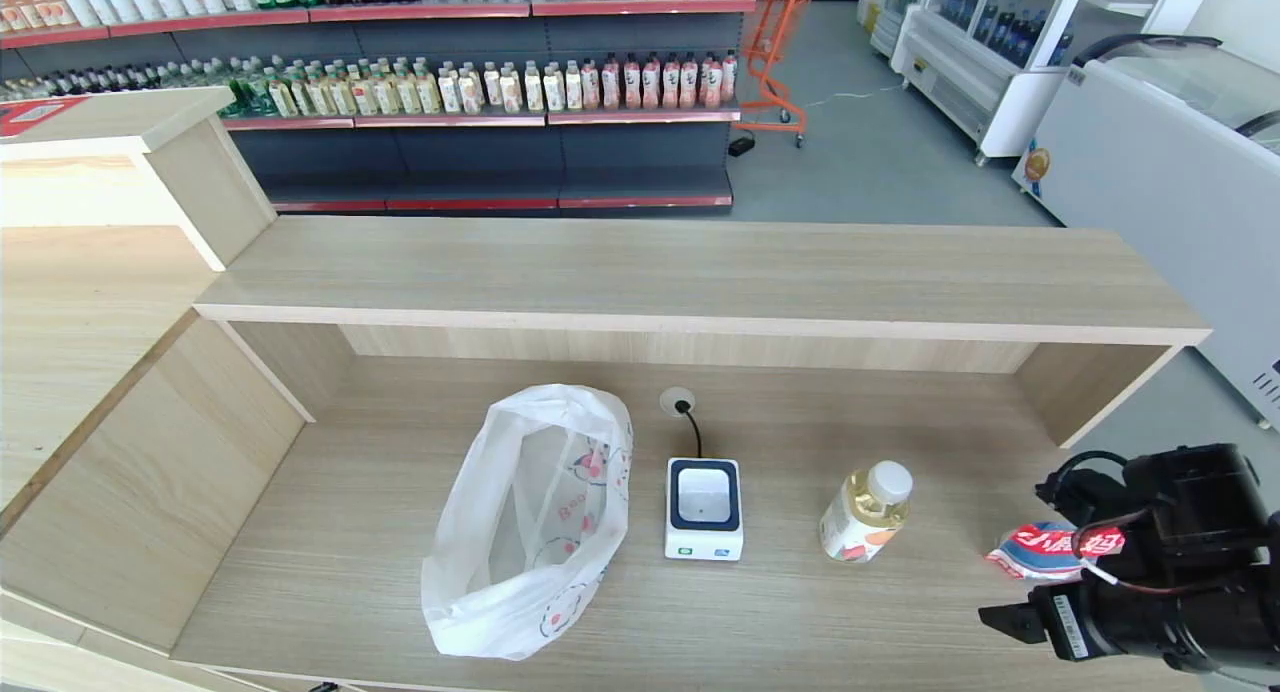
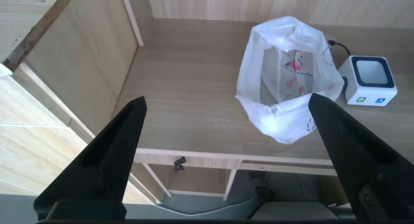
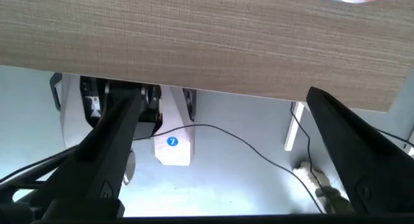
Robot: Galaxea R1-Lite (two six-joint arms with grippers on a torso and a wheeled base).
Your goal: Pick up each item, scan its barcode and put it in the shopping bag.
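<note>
Right end effector wide, empty, off table front-right corner by snack packet, likely pick 1; left end effector wide too.

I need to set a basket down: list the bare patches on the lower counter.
Bare wood: between the shopping bag and the left wall; along the near edge by the scanner and the bottle. Crowded at the right end, around the snack packet.

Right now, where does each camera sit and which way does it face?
Head view: on the head, facing forward and down on bag, scanner, bottle, packet; right arm.
Left wrist view: above the counter's near edge, facing bag and scanner; open left pincer.
Right wrist view: over the counter's front edge, facing floor; open right pincer.
Head and left wrist share bag and scanner.
</note>
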